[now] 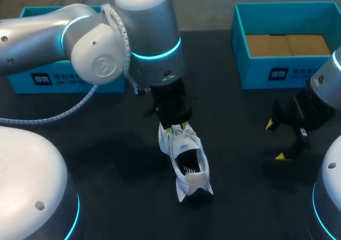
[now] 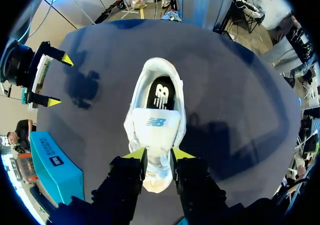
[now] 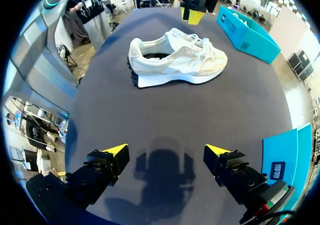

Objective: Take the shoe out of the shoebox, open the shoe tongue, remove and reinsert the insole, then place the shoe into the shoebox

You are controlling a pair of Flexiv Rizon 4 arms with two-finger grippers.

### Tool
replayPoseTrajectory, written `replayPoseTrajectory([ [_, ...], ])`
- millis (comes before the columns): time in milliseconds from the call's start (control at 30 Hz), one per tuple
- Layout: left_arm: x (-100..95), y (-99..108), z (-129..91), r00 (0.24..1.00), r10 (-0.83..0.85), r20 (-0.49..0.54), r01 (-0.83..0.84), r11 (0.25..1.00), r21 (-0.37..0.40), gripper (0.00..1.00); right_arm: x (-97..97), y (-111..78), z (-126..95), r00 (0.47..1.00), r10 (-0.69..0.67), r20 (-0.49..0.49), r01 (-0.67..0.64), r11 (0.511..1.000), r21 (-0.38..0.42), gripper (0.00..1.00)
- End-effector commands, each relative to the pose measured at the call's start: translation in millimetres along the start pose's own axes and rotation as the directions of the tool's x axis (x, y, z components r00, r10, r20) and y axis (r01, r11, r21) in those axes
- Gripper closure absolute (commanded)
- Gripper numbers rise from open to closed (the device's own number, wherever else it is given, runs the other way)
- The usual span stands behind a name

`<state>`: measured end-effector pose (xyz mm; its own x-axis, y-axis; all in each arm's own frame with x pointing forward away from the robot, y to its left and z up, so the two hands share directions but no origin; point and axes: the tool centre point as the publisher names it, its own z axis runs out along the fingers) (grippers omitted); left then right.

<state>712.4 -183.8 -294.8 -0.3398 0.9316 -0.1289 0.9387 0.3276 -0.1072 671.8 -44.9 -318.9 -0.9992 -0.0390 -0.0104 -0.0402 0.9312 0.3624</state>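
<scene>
The white shoe (image 1: 187,162) stands on its sole near the middle of the dark worktop (image 1: 106,149), out of any box. Its toe points to the far edge and its heel points toward me. My left end effector (image 1: 177,127) is clamped on the toe, with one yellow tip on each side. Looking down from my left wrist, I can see the black insole (image 2: 162,92) inside the shoe, back in the heel part. My right end effector (image 1: 275,140) hangs off to the right, well apart from the shoe, with its two fingers spread wide. There is bare worktop all round the shoe, on both sides and between it and my right arm. The open blue shoebox (image 1: 256,72) sits at the far right edge, with brown card (image 1: 287,44) lying in the bottom. Another blue box (image 1: 24,80) sits at the far left edge. It is mostly hidden behind my left arm, so I cannot tell what is in it.
</scene>
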Motion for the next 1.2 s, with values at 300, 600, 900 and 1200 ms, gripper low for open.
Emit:
replayPoseTrajectory([
  [300,-11.0,-26.7,45.8,0.998,0.040,-0.048,-0.038,0.998,0.050,0.67,0.7,0.5,0.7,1.000,0.001,0.002,-0.001,1.000,0.003,0.00],
  [600,-8.5,-26.7,33.5,0.998,0.038,-0.041,-0.036,0.999,0.034,0.65,0.7,0.5,0.7,1.000,0.001,0.002,-0.001,1.000,0.003,0.00],
  [900,-10.6,-28.6,54.2,0.997,0.022,-0.075,-0.018,0.998,0.057,0.64,0.7,0.5,0.7,1.000,0.001,0.002,-0.001,1.000,0.003,0.00],
  [1200,-5.1,-34.0,28.2,0.999,0.029,-0.042,-0.027,0.999,0.041,0.57,0.7,0.5,0.7,1.000,0.001,0.002,-0.001,1.000,0.003,0.00],
])
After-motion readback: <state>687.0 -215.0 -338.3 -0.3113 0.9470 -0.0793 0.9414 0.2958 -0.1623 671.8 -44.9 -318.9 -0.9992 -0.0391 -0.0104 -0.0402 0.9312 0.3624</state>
